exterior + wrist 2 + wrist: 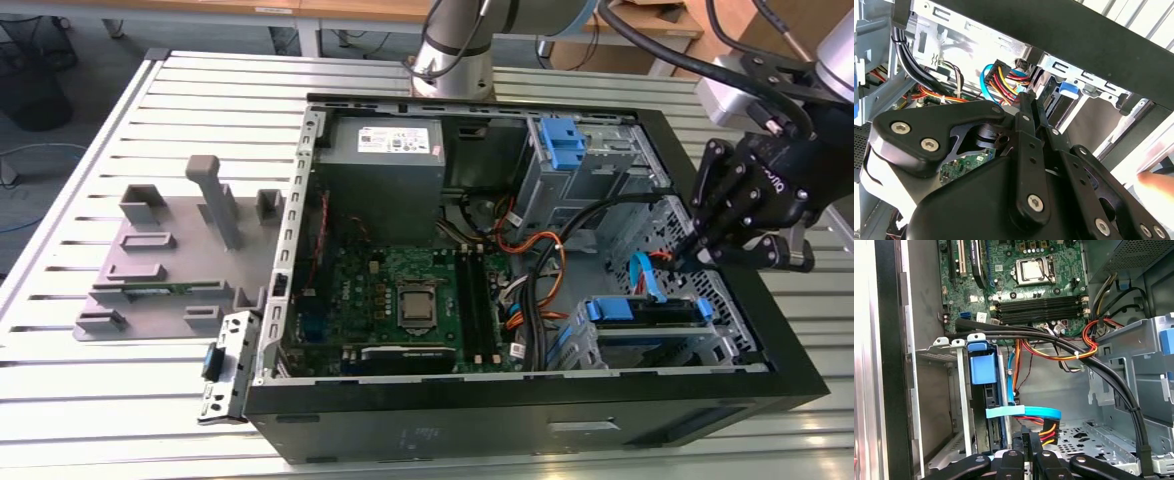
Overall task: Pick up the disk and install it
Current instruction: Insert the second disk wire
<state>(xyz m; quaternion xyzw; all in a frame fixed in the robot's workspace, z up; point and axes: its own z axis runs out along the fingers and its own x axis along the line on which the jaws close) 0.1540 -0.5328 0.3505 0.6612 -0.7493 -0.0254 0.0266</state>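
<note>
The disk (pixel 645 311) sits in the lower drive bay of the open computer case (pixel 534 420), at the exterior view's right, with its blue bracket facing up. In the first wrist view the disk (pixel 990 415) stands edge-on in the bay under its blue tab (pixel 982 367). My gripper (pixel 694 258) hangs inside the case just above and behind the bay. Its black fingers (pixel 1026 120) are pressed together, shut. In the first wrist view the gripper (pixel 1026 436) is right beside a connector with red and yellow wires (pixel 1048 430) and a light blue data cable (pixel 1024 412).
The motherboard (pixel 400 290), power supply (pixel 387 150) and an upper drive cage with a blue latch (pixel 567 140) crowd the case. Black cable bundles (pixel 1114 390) cross near the bay. A grey fixture plate (pixel 160 260) lies at the exterior view's left. A fingertip (pixel 1154 182) shows outside the case.
</note>
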